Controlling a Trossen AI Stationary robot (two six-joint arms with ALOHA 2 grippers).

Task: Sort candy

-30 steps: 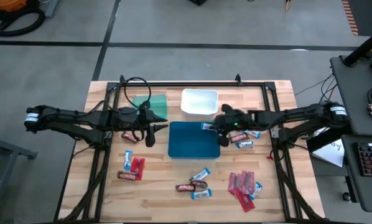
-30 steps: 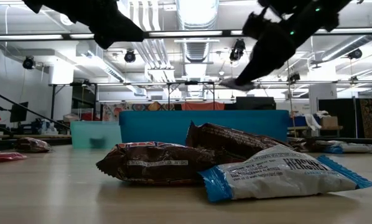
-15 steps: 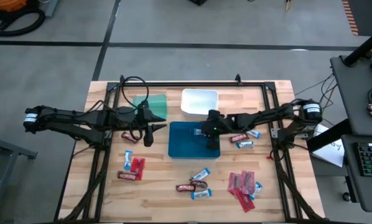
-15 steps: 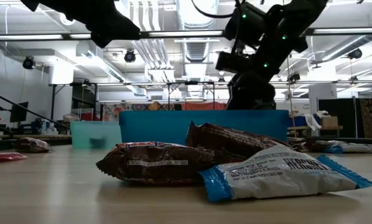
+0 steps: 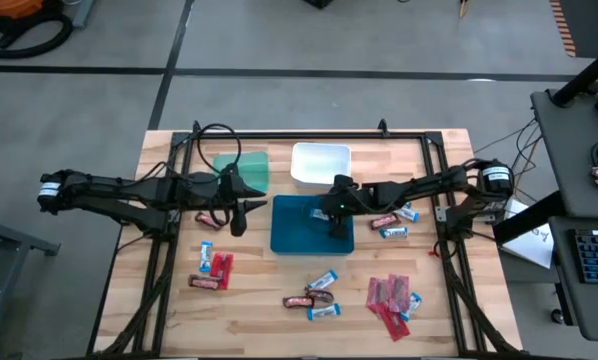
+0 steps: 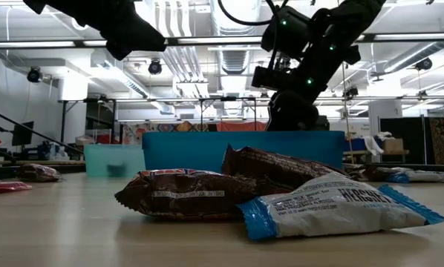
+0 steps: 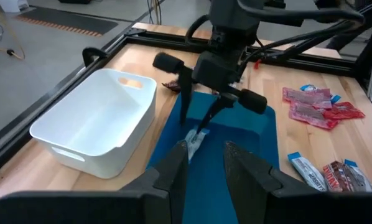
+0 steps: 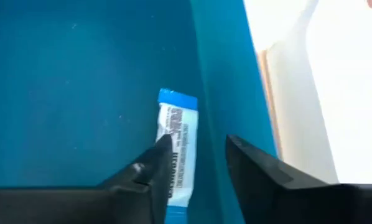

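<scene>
My right gripper (image 5: pixel 331 213) reaches down into the blue tray (image 5: pixel 297 238), fingers apart (image 8: pixel 199 146). A blue-and-white candy bar (image 8: pixel 176 143) lies flat on the tray floor just below them; it also shows in the left wrist view (image 7: pixel 192 140). My left gripper (image 5: pixel 241 220) hovers between the green tray (image 5: pixel 247 168) and the blue tray. Its fingers (image 7: pixel 206 149) are slightly apart with nothing between them. Red packets (image 5: pixel 391 295), brown bars (image 5: pixel 207 282) and blue-and-white bars (image 5: pixel 324 280) lie loose on the table. My right gripper stands open over the blue-and-white bar, pointing down into the tray. One finger (image 8: pixel 150 174) covers the bar's near end (image 8: pixel 172 180), and I cannot tell whether it touches the bar. The bar rests flat on the tray floor.
A white tray (image 5: pixel 320 164) stands beyond the blue one. More candy lies right of the blue tray (image 5: pixel 394 225) and under my left arm (image 5: pixel 214 217). A black frame (image 5: pixel 309 135) runs round the table. In the low view, brown bars (image 6: pixel 185 194) lie at the near edge.
My right gripper has moved a little toward the table's left edge and dropped down into the blue tray. The blue-and-white bar that it held above the tray a second ago now lies on the tray floor.
</scene>
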